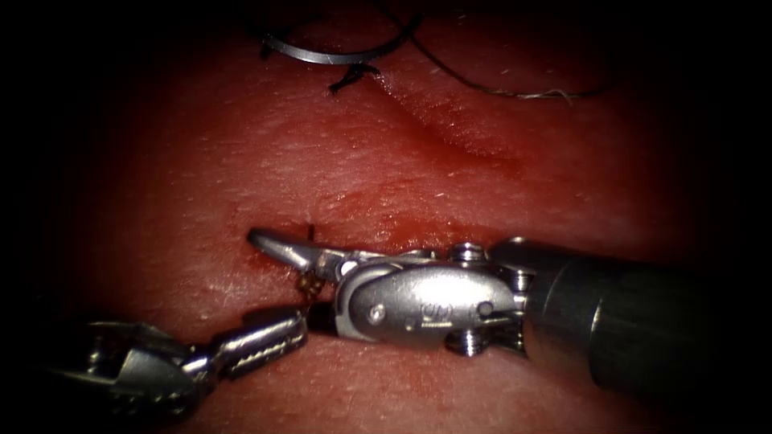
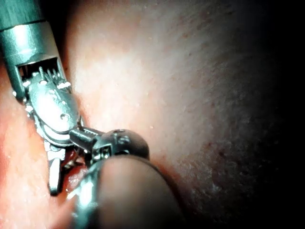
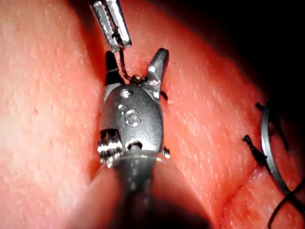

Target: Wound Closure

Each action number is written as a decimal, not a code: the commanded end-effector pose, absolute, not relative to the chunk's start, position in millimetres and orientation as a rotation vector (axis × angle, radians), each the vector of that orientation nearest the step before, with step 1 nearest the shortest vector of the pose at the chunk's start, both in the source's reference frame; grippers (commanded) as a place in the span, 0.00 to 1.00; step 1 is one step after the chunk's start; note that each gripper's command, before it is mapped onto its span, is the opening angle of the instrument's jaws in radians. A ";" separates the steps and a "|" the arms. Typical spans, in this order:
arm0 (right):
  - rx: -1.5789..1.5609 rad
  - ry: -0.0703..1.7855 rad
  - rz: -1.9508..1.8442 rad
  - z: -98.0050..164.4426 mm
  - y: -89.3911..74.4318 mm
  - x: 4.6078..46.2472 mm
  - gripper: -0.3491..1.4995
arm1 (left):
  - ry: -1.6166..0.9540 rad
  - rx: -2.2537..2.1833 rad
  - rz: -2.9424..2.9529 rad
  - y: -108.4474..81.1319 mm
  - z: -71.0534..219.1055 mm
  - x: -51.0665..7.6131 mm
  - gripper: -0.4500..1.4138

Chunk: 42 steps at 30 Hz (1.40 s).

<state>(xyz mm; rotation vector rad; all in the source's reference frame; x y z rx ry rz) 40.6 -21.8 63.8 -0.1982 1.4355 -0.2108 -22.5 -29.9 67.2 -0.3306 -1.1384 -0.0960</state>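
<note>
The curved needle [image 1: 322,55] lies loose on the tissue [image 1: 482,193] at the far side, and neither tool holds it; it also shows in the right wrist view as needle [image 3: 266,143]. Its thread [image 1: 515,92] trails to the right, with a dark knot [image 1: 351,76] beside it. My right tool [image 1: 281,277] reaches in over the cut [image 1: 418,233], jaws open. A short thread [image 3: 125,71] rises between those jaws from the tissue. My left tool [image 1: 293,325] comes from the lower left, shut on that thread's upper end just beyond the right jaws.
Red fluid wets the tissue around the cut. A shallow groove [image 1: 450,133] runs diagonally above the right tool. The right tool's wrist and shaft [image 1: 627,313] cover the cut's right part. In the left wrist view the right tool [image 2: 52,109] sits close to my left tool's tip.
</note>
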 end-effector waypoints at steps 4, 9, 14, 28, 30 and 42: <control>-0.209 1.448 -0.227 62.1 -22.4 42.4 0.94 | -1.143 -0.326 -0.095 -29.8 67.2 -22.6 0.11; -0.220 1.433 -0.240 63.3 -22.8 43.9 0.94 | -1.141 -0.327 -0.097 -30.3 66.8 -22.8 0.11; -0.223 1.431 -0.242 63.6 -22.9 44.0 0.94 | -1.143 -0.323 -0.101 -30.2 66.9 -22.8 0.11; -0.184 1.467 -0.271 62.7 -22.4 42.2 0.00 | -1.146 -0.309 -0.112 -30.5 66.9 -22.5 0.11; -0.183 1.468 -0.271 62.7 -22.4 42.0 0.00 | -1.147 -0.309 -0.111 -30.5 66.9 -22.3 0.11; -0.183 1.445 -0.044 56.6 -18.2 33.3 0.99 | -1.080 -0.308 -0.174 -28.7 67.5 -12.5 0.14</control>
